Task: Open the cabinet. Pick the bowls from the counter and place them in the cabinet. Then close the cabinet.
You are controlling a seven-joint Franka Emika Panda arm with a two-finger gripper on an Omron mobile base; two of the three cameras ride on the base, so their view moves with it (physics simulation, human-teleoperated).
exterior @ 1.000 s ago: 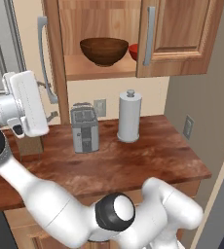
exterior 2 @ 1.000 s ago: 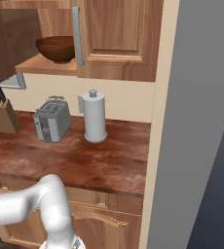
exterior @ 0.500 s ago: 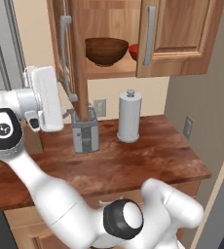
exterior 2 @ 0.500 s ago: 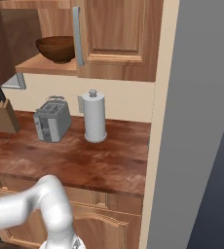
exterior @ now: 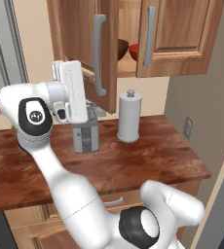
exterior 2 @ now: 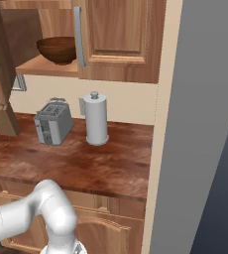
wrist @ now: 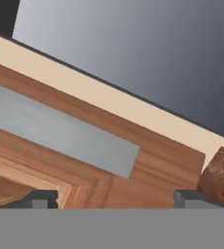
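Bowls are both shelved, so you're closing the cabinet (exterior: 177, 39) now. The gripper (wrist: 115, 197) has its jaws spread wide, holding nothing, right up against the left door (exterior: 92, 51) near its grey handle (exterior: 100, 56). Push flat on the door face and follow its swing.

Brown bowl (exterior 2: 58, 49) sits at the shelf's front edge, red bowl (exterior: 133, 51) beside it.

A second ago the door stood wider open and the hand was further left; the jaws have narrowed slightly.

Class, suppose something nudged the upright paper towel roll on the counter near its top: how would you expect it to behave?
The paper towel roll stands tall on a narrow base, so it would probably tip rather than slide. On its side, being cylindrical, it would likely roll along the counter. It looks light for its size.
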